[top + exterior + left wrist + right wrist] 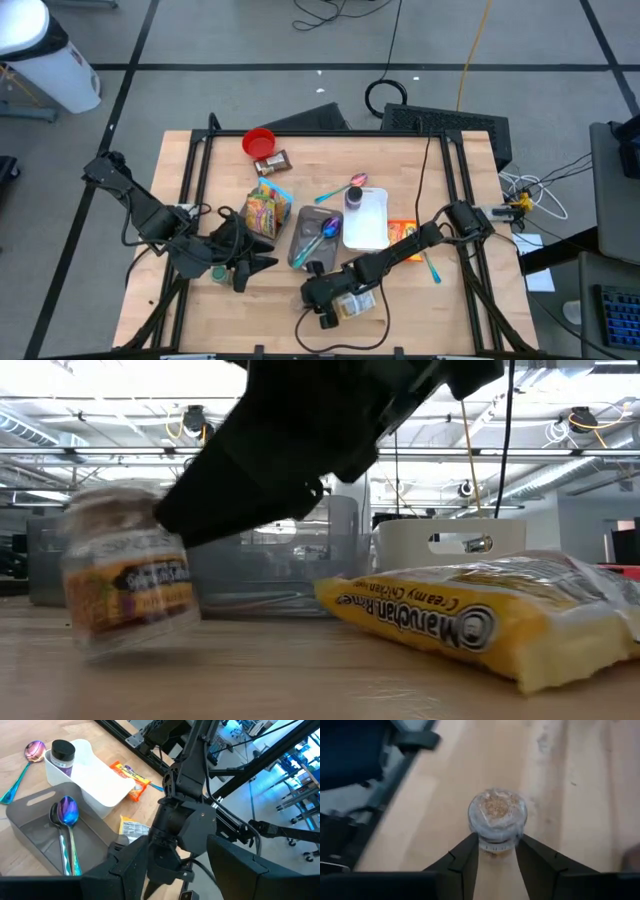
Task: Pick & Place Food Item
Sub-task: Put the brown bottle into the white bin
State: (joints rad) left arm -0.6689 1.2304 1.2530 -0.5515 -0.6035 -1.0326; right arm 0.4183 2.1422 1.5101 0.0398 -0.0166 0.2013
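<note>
small jar [497, 822] between the right end effector's [496, 851] fingertips, on the table [570, 795]

Bright ceiling lights [190, 420] glare overhead; the jar [125, 565] shows motion blur.

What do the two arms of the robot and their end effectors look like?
Both arms are dark, almost black, built of jointed segments with rounded housings. The left arm and the right arm each carry black cables along them. The right end effector ends in two flat, angular black fingers; the left end effector looks alike.
</note>
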